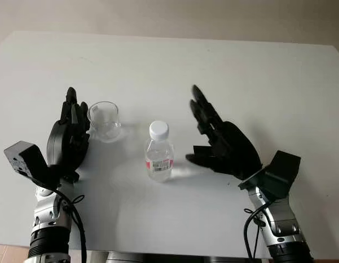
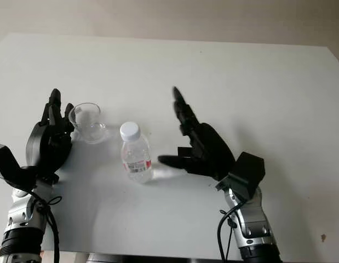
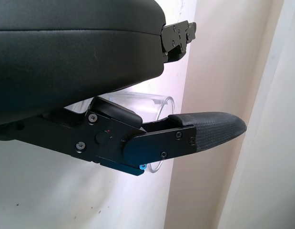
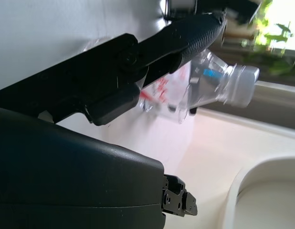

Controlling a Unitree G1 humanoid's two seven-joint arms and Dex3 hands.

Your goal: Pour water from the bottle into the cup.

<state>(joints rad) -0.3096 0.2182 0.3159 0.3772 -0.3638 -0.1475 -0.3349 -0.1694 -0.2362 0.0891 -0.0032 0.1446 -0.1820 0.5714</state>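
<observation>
Two black three-finger hands over the white tabletop (image 1: 257, 71), both arms rising from its near edge. Left arm (image 1: 49, 230) at the near left corner, silver wrist joint and looped cable below the palm. Left hand (image 1: 69, 139) upright, back of the shell toward the camera, fingers pointing to the far edge, holding nothing, open. Right arm (image 1: 276, 224) toward the near right corner, forearm angled inward. Right hand (image 1: 221, 137) open, tilted toward the table's middle, long fingers (image 1: 205, 112) reaching up and away, thumb (image 1: 199, 159) stretched sideways toward the left edge, low over the surface, holding nothing.
</observation>
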